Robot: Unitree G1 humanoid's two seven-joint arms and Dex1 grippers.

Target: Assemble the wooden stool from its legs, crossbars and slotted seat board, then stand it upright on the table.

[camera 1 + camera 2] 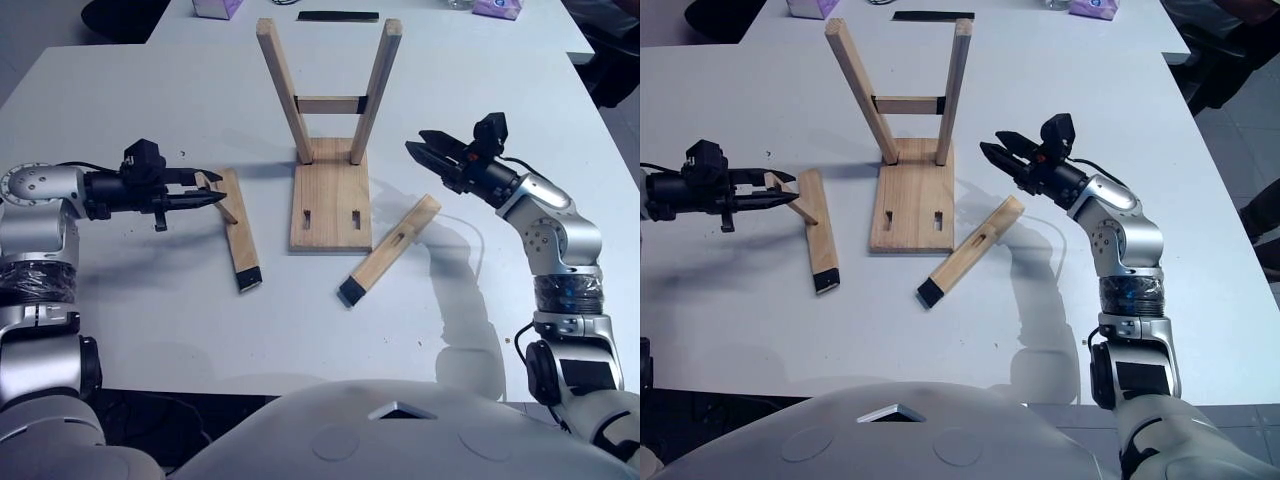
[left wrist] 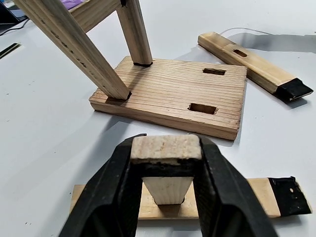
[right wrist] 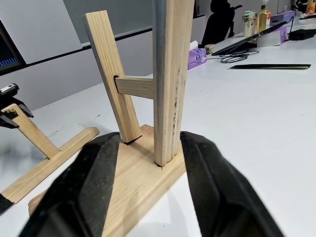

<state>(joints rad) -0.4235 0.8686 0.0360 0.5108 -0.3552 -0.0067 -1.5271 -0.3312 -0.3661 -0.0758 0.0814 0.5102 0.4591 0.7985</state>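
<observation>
At the left of the bench (image 1: pixel 150 320), the left gripper (image 1: pixel 208 192) is closed on the free end of a short crossbar (image 2: pixel 165 148), with one finger (image 2: pixel 123 173) pressed against each side of the wood. The lower end of this crossbar sits in the slot of a leg (image 1: pixel 240 235) that lies flat on the bench, its black-capped end pointing toward the near edge. At the centre, the slotted seat board (image 1: pixel 330 195) lies flat on the bench. Two legs (image 1: pixel 283 85) stand in its far pair of slots and lean slightly outward toward their tops. A second crossbar (image 1: pixel 328 104) joins them partway up. The near pair of slots (image 1: pixel 308 215) in the board is unoccupied. Just right of the board, a fourth leg (image 1: pixel 390 250) lies loose on the bench at an angle, with its slot facing up and its black cap toward the near side. At the right, the right gripper (image 1: pixel 418 146) is above the bench, near the right-hand standing leg but apart from it. Its fingers are only partly open and hold nothing.
</observation>
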